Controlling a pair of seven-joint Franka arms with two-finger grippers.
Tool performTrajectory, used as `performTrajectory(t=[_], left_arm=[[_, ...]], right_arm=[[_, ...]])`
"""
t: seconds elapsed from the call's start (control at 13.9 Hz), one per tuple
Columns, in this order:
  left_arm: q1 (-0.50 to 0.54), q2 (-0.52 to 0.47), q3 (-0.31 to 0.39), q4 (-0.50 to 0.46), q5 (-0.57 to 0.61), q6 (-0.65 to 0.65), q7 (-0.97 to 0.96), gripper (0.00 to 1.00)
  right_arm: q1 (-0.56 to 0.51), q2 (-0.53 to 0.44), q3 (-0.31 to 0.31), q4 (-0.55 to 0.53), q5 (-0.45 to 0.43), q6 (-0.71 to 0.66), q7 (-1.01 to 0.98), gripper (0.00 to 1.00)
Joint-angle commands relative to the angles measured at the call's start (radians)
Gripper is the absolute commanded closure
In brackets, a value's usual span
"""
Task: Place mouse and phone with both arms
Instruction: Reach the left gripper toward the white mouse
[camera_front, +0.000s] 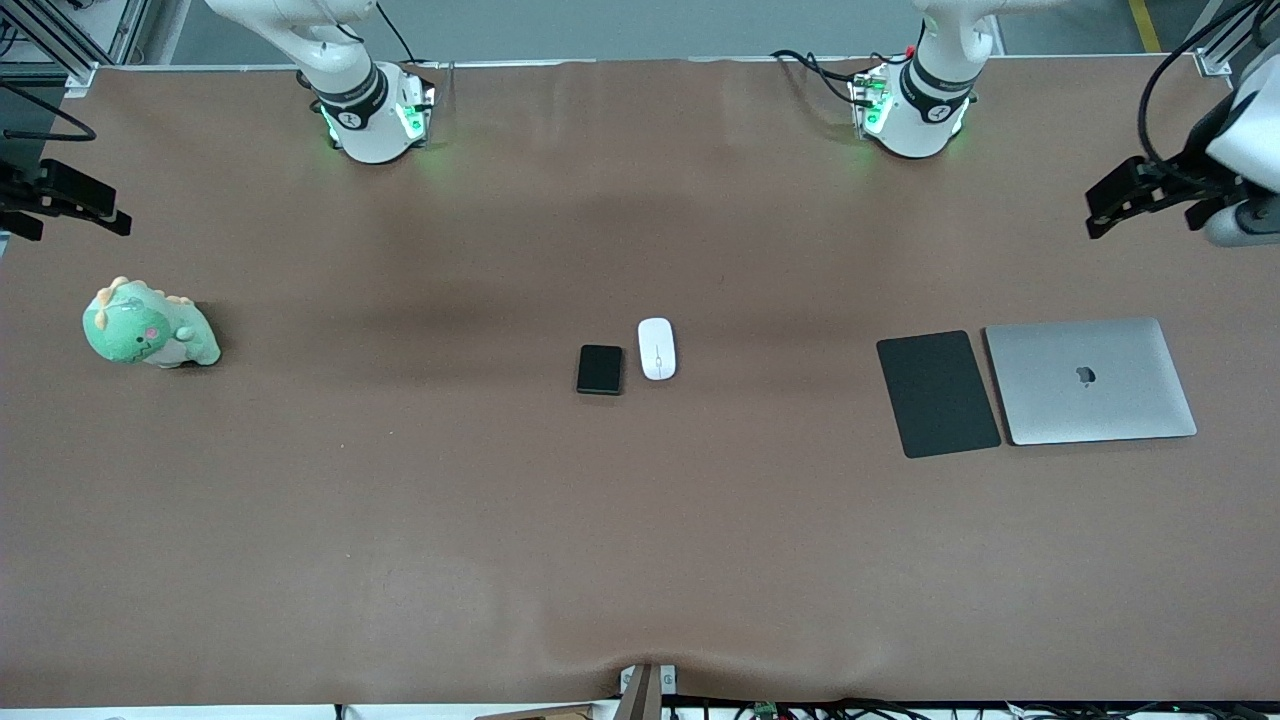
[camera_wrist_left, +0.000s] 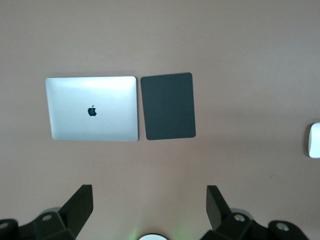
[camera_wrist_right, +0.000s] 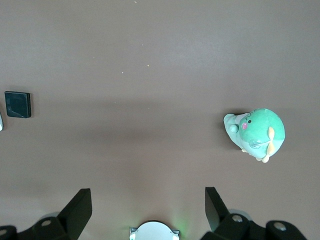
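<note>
The white mouse (camera_front: 657, 348) and the black phone (camera_front: 600, 369) lie side by side at the table's middle, the mouse toward the left arm's end. The phone also shows in the right wrist view (camera_wrist_right: 18, 104), and the mouse's edge in the left wrist view (camera_wrist_left: 314, 140). My left gripper (camera_front: 1130, 200) is open and empty, held high at the left arm's end of the table; the left wrist view (camera_wrist_left: 149, 199) shows bare table between its fingers. My right gripper (camera_front: 70, 200) is open and empty, held high at the right arm's end; the right wrist view (camera_wrist_right: 148, 200) shows the same.
A black mouse pad (camera_front: 938, 393) and a closed silver laptop (camera_front: 1090, 380) lie side by side toward the left arm's end, also in the left wrist view. A green plush dinosaur (camera_front: 148, 326) sits toward the right arm's end, also in the right wrist view (camera_wrist_right: 257, 132).
</note>
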Motion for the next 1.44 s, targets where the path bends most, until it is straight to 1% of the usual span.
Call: performTrajectory(t=[0.0,0.14,0.36,0.57,0.72,1.08,1.15,1.36], left_arm=[[-0.010,0.068,-0.064,0.000,-0.014,0.048,-0.022,0.00],[-0.009,0.100,-0.117,-0.028,-0.014,0.121,-0.123,0.00],[-0.012,0.157,-0.203,-0.068,-0.014,0.214,-0.200,0.00],[-0.030,0.211,-0.262,-0.126,-0.013,0.354,-0.216,0.00],[-0.087,0.264,-0.263,-0.148,-0.010,0.414,-0.290,0.00],[-0.237,0.411,-0.262,-0.149,0.004,0.520,-0.502,0.00],[-0.271,0.442,-0.260,-0.149,0.018,0.547,-0.551,0.00],[-0.349,0.533,-0.262,-0.149,0.118,0.592,-0.702,0.00]], right_arm=[[0.006,0.000,-0.002,0.007,-0.007,-0.005,0.003,0.00],[0.006,0.000,-0.002,0.007,-0.009,-0.005,0.003,0.00],[0.006,0.000,-0.002,0.009,-0.009,-0.005,0.003,0.00],[0.005,0.000,-0.002,0.009,-0.009,-0.005,0.003,0.00],[0.006,0.000,-0.002,0.009,-0.007,-0.005,0.003,0.00],[0.003,0.000,-0.004,0.009,-0.009,-0.003,0.003,0.00],[0.005,0.000,-0.004,0.009,-0.009,-0.003,0.003,0.00],[0.006,0.000,-0.004,0.009,-0.009,-0.003,0.003,0.00]])
